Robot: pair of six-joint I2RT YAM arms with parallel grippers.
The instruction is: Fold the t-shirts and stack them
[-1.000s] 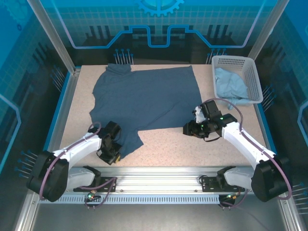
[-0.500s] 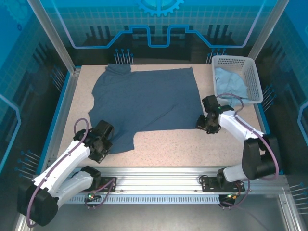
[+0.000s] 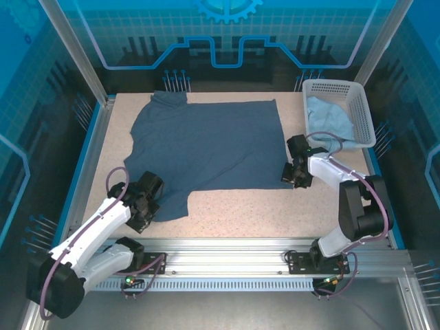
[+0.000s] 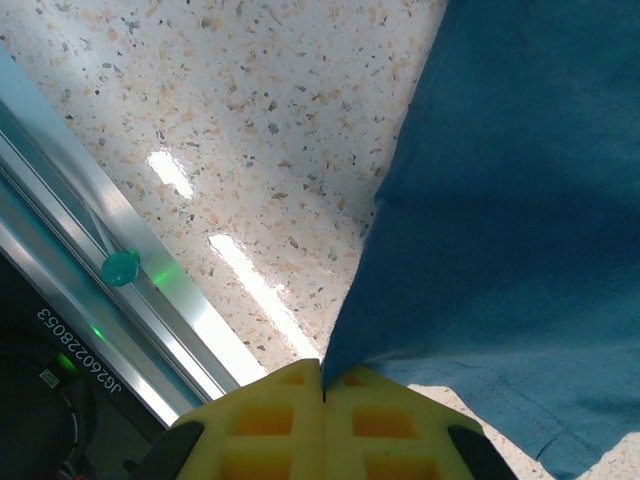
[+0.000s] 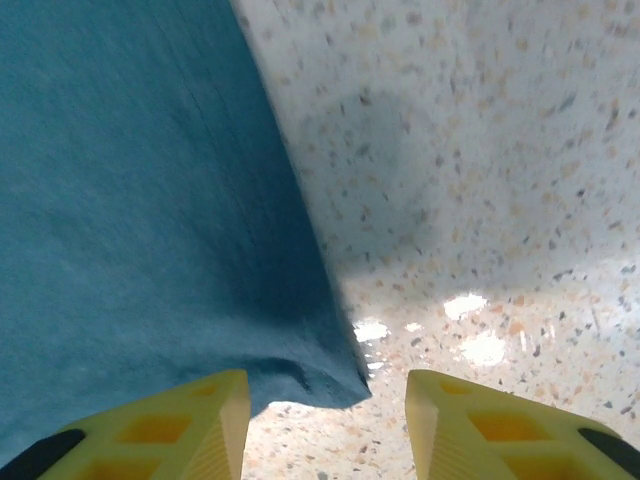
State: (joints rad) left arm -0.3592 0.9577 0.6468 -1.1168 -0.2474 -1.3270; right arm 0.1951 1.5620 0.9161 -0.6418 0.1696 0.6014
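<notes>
Status: left gripper [image 4: 322, 375] clamped shut on the near-left corner of the large dark slate-blue cloth t-shirt [image 3: 206, 144], which lies spread over the speckled stone-look table [image 3: 275, 206]. Right gripper [image 5: 325, 400] is partly open, straddling the shirt's near-right corner, nothing pinched yet. Suggest dropping the right lower, closing on the hem, then lifting both corners level. Wrist views show pinch and gap; the top view adds the pale blue t-shirt [image 3: 328, 118] in the white plastic lattice basket [image 3: 364, 113], far-right corner.
</notes>
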